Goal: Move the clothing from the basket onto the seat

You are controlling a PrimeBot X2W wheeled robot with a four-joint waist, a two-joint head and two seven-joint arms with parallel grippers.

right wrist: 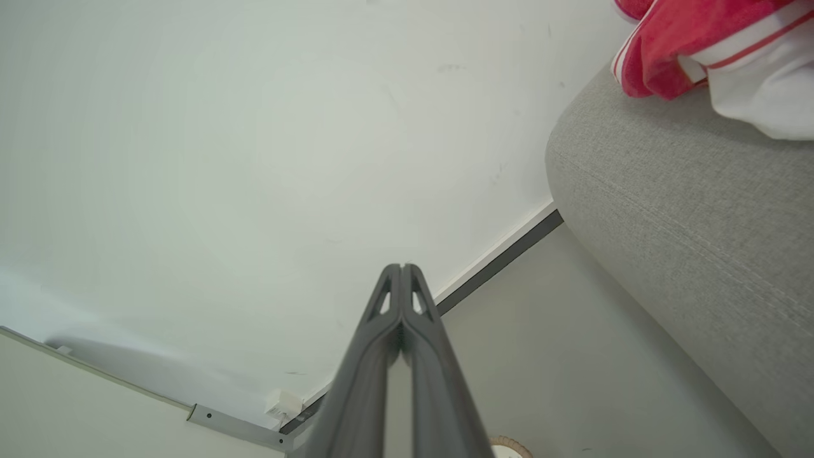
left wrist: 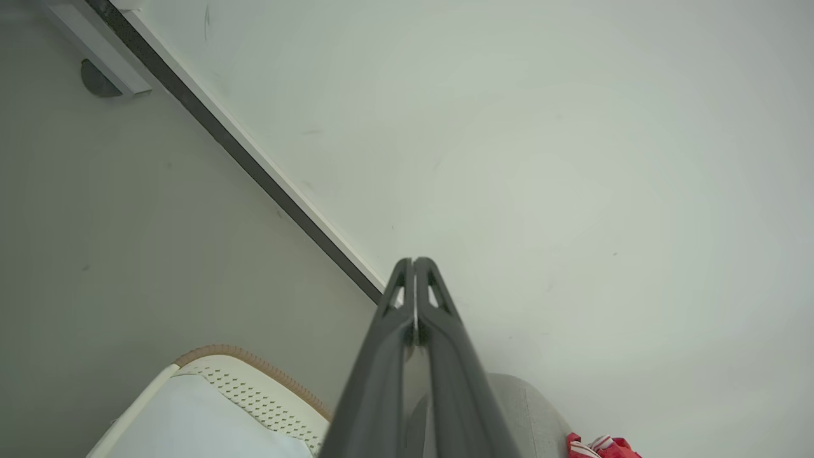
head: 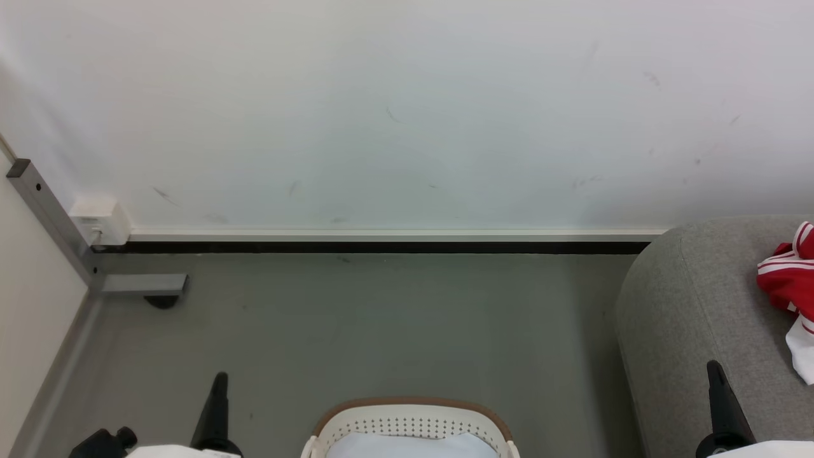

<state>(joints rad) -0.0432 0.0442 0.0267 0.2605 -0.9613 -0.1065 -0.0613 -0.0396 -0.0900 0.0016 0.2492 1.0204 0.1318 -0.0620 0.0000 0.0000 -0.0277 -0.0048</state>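
While both arms sit low in the head view, the clothing (head: 788,280) lies on the seat (head: 687,318) at far R, well apart from the basket (head: 410,420). Basket stands on the floor (head: 381,331) btwn the 2 grippers, w/ a pale cloth (head: 410,446) inside. Left gripper (left wrist: 413,262): fingers pressed together, holding nothing. Right gripper (right wrist: 402,267): same, tips touching, holding nothing.

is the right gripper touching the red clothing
Apart. The right wrist view shows the right gripper shut and empty, with a wide gap to the clothing lying on the seat.
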